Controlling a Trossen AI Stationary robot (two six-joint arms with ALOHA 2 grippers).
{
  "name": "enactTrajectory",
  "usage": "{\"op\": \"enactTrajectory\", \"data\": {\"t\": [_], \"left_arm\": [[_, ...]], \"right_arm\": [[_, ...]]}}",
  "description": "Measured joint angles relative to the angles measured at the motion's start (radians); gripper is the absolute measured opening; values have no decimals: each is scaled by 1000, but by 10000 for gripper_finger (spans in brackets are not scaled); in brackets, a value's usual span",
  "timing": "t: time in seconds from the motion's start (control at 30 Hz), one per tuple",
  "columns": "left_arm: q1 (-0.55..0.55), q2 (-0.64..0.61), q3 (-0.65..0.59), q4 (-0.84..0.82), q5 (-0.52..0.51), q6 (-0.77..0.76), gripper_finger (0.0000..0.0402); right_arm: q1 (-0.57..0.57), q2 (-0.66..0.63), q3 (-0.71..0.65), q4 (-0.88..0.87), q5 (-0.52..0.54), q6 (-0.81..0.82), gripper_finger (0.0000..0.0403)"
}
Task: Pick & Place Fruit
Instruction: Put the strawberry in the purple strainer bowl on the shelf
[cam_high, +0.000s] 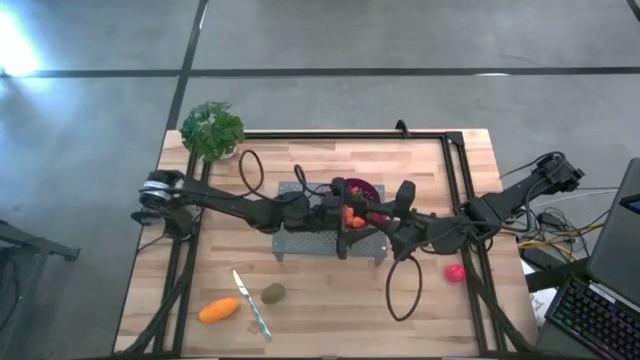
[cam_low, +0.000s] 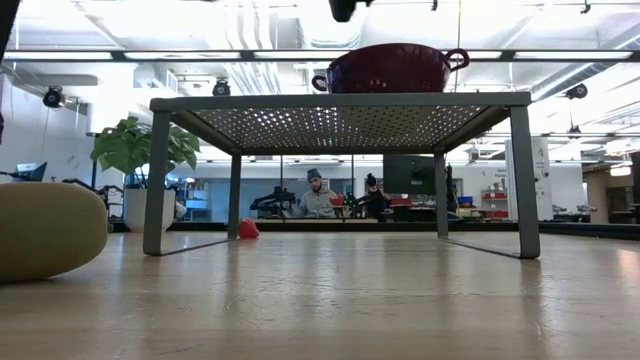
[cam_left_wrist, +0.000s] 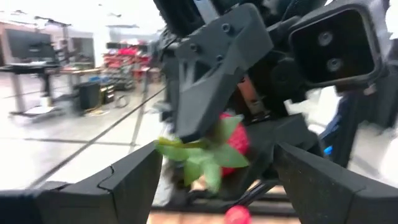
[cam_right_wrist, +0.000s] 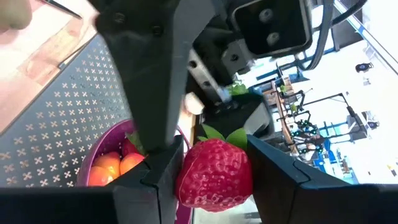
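Observation:
A red strawberry (cam_right_wrist: 214, 174) with green leaves (cam_left_wrist: 202, 158) hangs over the purple bowl (cam_high: 362, 190), with my right gripper (cam_right_wrist: 214, 149) shut on it. The bowl stands on the perforated metal rack (cam_low: 340, 110) at the table's middle and holds orange pieces of fruit (cam_right_wrist: 112, 165). My left gripper (cam_left_wrist: 217, 152) faces the strawberry from the table's left. It is open, with its fingers wide on either side of the leafy end and apart from it. In the high view the two grippers meet over the rack (cam_high: 352, 215). My right gripper pinches the strawberry by its two sides (cam_right_wrist: 186, 177) between its two fingers. It comes from the table's right, slanting slightly down. The strawberry is lifted clear above the bowl, its leafy end toward my left gripper.
An elongated orange fruit (cam_high: 218, 310), a light-handled knife (cam_high: 252, 303) and a brown-green oval fruit (cam_high: 272, 293) lie near the table's front left. A pink-red ball (cam_high: 455, 272) lies at the right. A potted plant (cam_high: 212, 130) stands at the far left corner.

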Motion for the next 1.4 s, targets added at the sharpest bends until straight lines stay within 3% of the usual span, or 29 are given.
{"op": "enactTrajectory", "data": {"t": [0.33, 0.47, 0.63, 0.9, 1.2, 1.3, 1.4], "left_arm": [[-11, -250, 0, -535, -264, -17, 312], [-32, -349, 0, -698, -408, -44, 312], [-70, -437, 0, -802, -573, -57, 312], [-98, -473, -2, -829, -589, -57, 312], [-98, -469, -2, -830, -589, -57, 312], [-98, -469, -2, -830, -589, -57, 312], [-98, -469, -2, -830, -589, -57, 312]], "right_arm": [[-6, 1, 0, -2, -1, 14, 130], [-30, 0, 0, -2, -2, 38, 142], [-89, -6, 0, -3, -124, 66, 158], [-224, -22, 0, -13, -335, 132, 130], [-390, -44, 14, -163, -608, 371, 163], [-436, -38, 26, -193, -721, 451, 153], [-462, -28, 29, -195, -759, 478, 134]]}}
